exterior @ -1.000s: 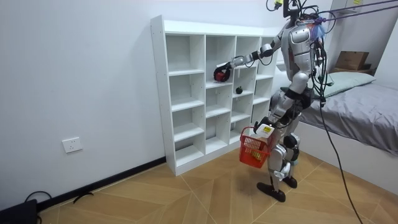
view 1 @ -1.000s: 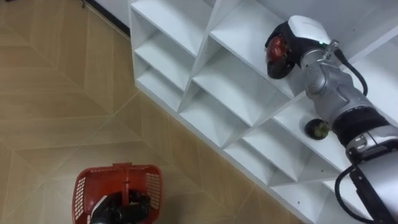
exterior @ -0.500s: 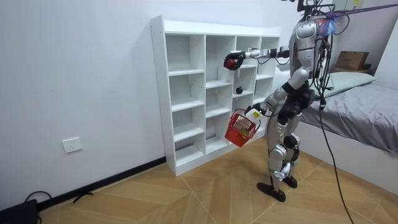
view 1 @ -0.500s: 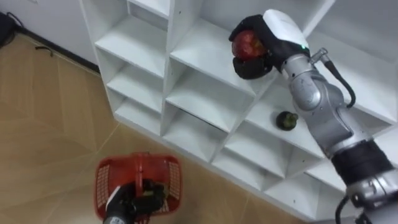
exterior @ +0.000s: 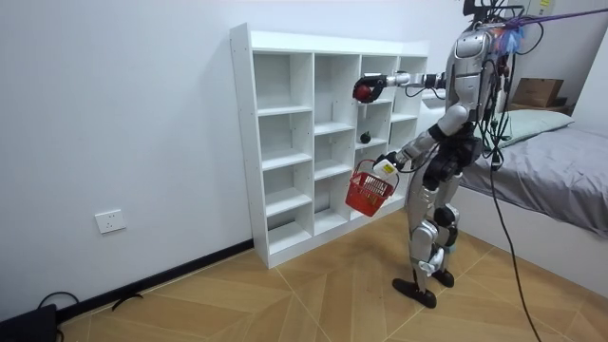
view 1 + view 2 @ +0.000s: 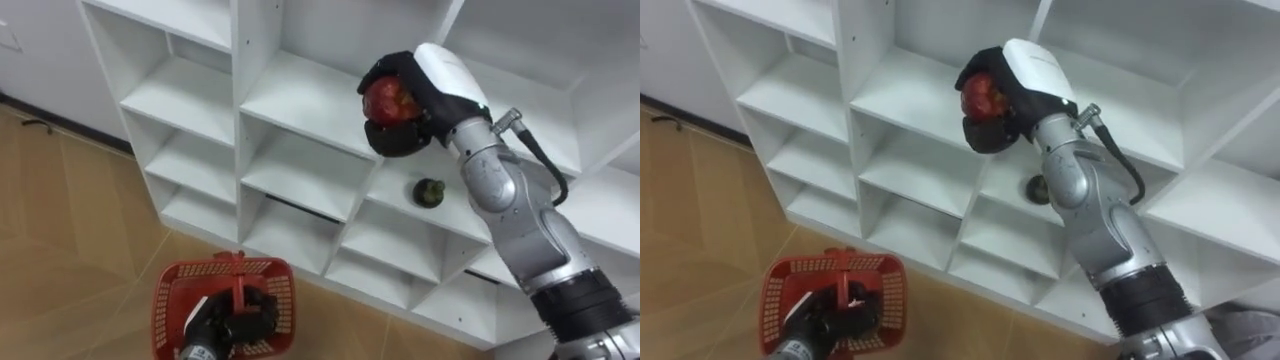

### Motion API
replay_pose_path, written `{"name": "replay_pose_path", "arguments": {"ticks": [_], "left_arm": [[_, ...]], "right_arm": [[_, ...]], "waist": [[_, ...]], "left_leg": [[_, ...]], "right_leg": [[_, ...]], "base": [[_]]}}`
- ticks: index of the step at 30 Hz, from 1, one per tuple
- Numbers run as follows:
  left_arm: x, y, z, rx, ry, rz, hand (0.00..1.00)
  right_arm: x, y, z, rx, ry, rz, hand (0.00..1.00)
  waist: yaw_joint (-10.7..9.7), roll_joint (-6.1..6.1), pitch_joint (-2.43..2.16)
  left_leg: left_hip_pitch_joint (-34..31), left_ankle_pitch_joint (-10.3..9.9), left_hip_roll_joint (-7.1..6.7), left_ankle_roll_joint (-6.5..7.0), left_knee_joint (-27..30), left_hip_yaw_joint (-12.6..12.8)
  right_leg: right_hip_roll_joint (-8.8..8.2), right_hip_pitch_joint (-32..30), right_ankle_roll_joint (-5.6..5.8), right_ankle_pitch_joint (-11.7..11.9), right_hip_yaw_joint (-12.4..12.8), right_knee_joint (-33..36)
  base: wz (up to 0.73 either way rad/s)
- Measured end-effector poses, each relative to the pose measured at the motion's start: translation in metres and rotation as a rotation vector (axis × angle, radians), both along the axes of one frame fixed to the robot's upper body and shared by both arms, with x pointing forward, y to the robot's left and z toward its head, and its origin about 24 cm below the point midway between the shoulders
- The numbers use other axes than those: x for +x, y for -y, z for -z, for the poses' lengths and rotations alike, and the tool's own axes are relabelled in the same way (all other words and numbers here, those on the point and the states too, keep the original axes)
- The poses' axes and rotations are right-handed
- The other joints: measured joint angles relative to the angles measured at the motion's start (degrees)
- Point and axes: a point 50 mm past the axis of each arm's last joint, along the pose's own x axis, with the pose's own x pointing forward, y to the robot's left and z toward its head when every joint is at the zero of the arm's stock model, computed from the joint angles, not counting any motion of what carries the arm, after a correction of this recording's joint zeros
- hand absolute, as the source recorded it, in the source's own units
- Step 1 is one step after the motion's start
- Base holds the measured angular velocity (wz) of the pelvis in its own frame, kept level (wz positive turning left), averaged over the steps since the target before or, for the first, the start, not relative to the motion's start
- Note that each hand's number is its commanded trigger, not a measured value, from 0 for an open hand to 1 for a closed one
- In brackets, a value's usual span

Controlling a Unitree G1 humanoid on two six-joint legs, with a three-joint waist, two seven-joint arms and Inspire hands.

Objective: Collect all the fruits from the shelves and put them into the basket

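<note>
Gripping a red apple (image 6: 390,100), the right robot hand (image 6: 437,92) has its dark fingers curled round the fruit from behind and below, so the apple sits cupped and is unlikely to roll out. It is held in the air in front of an upper compartment of the white closet (image 6: 300,95), touching no shelf board, which suggests it is ready to be carried off.

A second, small dark fruit (image 6: 428,192) lies on a shelf one level lower, just under the forearm, not yet collected.

Well below, the left robot hand (image 6: 235,322) is closed round the handle (image 6: 238,275) of a red basket (image 6: 168,300). The basket hangs mouth-up above the wooden floor (image 6: 70,250), probably to take the apple from above. Its bottom is partly hidden, so I cannot tell whether anything is in it.

In the room view the robot stands upright facing the closet, with a bed (image 5: 560,185) behind it.
</note>
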Motion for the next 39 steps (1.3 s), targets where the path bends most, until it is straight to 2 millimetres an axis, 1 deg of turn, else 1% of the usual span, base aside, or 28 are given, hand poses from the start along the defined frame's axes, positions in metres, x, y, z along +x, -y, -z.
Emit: {"name": "replay_pose_path", "arguments": {"ticks": [2, 4, 5, 9, 14, 17, 20, 23, 27, 31, 33, 39], "left_arm": [[0.002, 0.002, -0.002, -0.019, 0.01, -0.009, 1.0], [0.004, 0.004, -0.004, -0.023, 0.018, -0.006, 1.0], [0.005, 0.006, -0.005, -0.03, 0.019, -0.009, 1.0], [0.008, 0.014, -0.009, -0.06, 0.035, -0.014, 1.0], [0.009, 0.02, -0.011, -0.068, 0.045, 0.012, 1.0], [0.008, 0.023, -0.011, -0.069, 0.042, 0.025, 1.0], [0.008, 0.024, -0.01, -0.069, 0.041, 0.031, 1.0], [0.008, 0.023, -0.011, -0.068, 0.042, 0.031, 1.0], [0.01, 0.023, -0.012, -0.073, 0.049, 0.032, 1.0], [0.011, 0.023, -0.012, -0.074, 0.052, 0.031, 1.0], [0.011, 0.023, -0.012, -0.074, 0.052, 0.032, 1.0], [0.011, 0.025, -0.012, -0.076, 0.05, 0.041, 1.0]], "right_arm": [[-0.002, -0.002, 0.004, 0.024, -0.017, -0.003, 1.0], [-0.006, -0.003, 0.013, 0.053, -0.055, -0.005, 1.0], [-0.009, -0.004, 0.02, 0.062, -0.087, -0.009, 1.0], [-0.022, -0.011, 0.043, 0.083, -0.199, -0.034, 1.0], [-0.034, -0.015, 0.062, 0.124, -0.274, -0.039, 1.0], [-0.039, -0.013, 0.073, 0.132, -0.317, -0.028, 1.0], [-0.042, -0.011, 0.092, 0.15, -0.4, 0.005, 1.0], [-0.048, -0.011, 0.106, 0.16, -0.455, 0.023, 1.0], [-0.054, -0.012, 0.114, 0.156, -0.498, 0.014, 1.0], [-0.057, -0.014, 0.117, 0.153, -0.518, 0.002, 1.0], [-0.059, -0.017, 0.121, 0.145, -0.536, -0.01, 1.0], [-0.069, -0.027, 0.133, 0.154, -0.598, -0.034, 1.0]], "waist": [[-0.36, 0.04, 0.02], [-0.31, 0.25, 0.14], [-0.31, 0.61, 0.34], [-0.81, 1.65, 0.25], [-1.12, 1.99, 0.27], [-1.28, 2.46, 0.41], [-1.55, 2.88, 0.36], [-1.54, 3.33, 0.37], [-1.59, 3.51, 0.35], [-1.64, 3.5, 0.34], [-2.02, 3.47, 0.32], [-2.19, 3.43, 0.27]], "left_leg": [[0.15, 0.0, 0.03, 0.0, -0.15, 0.0], [0.48, -0.01, 0.0, 0.01, -0.37, -0.01], [0.98, -0.02, -0.02, 0.02, -0.64, 0.01], [1.06, -0.05, -0.06, 0.06, -0.82, 0.04], [1.8, -0.04, -0.09, 0.05, -1.1, 0.26], [1.95, -0.05, -0.07, 0.07, -1.12, 0.25], [1.96, -0.05, -0.12, 0.07, -0.97, 0.47], [1.84, -0.06, -0.02, 0.06, -0.84, 0.76], [1.85, -0.06, -0.02, 0.06, -0.85, 1.02], [1.75, -0.07, -0.05, 0.08, -0.84, 1.33], [1.74, -0.07, -0.07, 0.08, -0.82, 1.34], [1.57, -0.07, -0.08, 0.08, -0.81, 1.34]], "right_leg": [[-0.03, 0.04, 0.0, 0.0, -0.01, -0.01], [-0.05, 0.22, 0.01, 0.0, 0.02, -0.03], [-0.09, 0.62, 0.03, 0.0, 0.02, -0.06], [-0.24, 0.68, 0.18, -0.09, -0.02, -0.06], [-0.2, 1.23, 0.19, -0.1, 0.04, -0.06], [-0.2, 1.49, 0.23, -0.12, 0.03, -0.17], [-0.24, 1.5, 0.24, -0.12, 0.06, -0.16], [-0.21, 1.35, 0.23, -0.12, 0.19, -0.16], [-0.22, 1.23, 0.23, -0.12, 0.44, -0.16], [-0.23, 1.03, 0.23, -0.12, 0.7, -0.1], [-0.22, 1.05, 0.24, -0.13, 0.65, -0.12], [-0.22, 0.84, 0.25, -0.16, 0.75, -0.14]], "base": [[0.0], [0.0], [0.0], [0.0], [-0.01], [0.0], [0.0], [-0.02], [-0.03], [-0.04], [0.0], [0.0]]}}
